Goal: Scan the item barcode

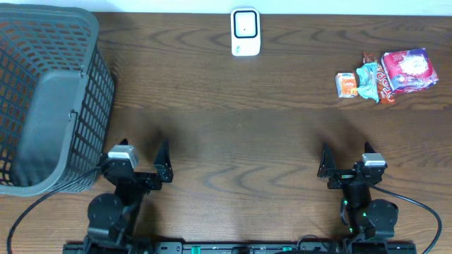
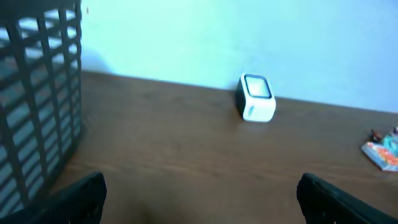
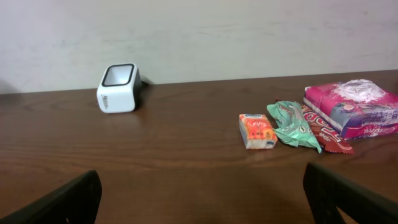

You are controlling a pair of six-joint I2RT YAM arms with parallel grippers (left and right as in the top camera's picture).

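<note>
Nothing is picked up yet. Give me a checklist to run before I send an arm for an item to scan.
1. Right tool open and empty: ok.
2. Left tool open and empty: ok.
3. White box-shaped barcode scanner standing at the far edge, nothing in front of it: ok.
4. Small orange packet free of the crumpled green wrapper beside it: cannot tell.
5. Barcode showing on the small orange packet: cannot tell.
6. Bare brown wooden table between right tool and packet: ok.
</note>
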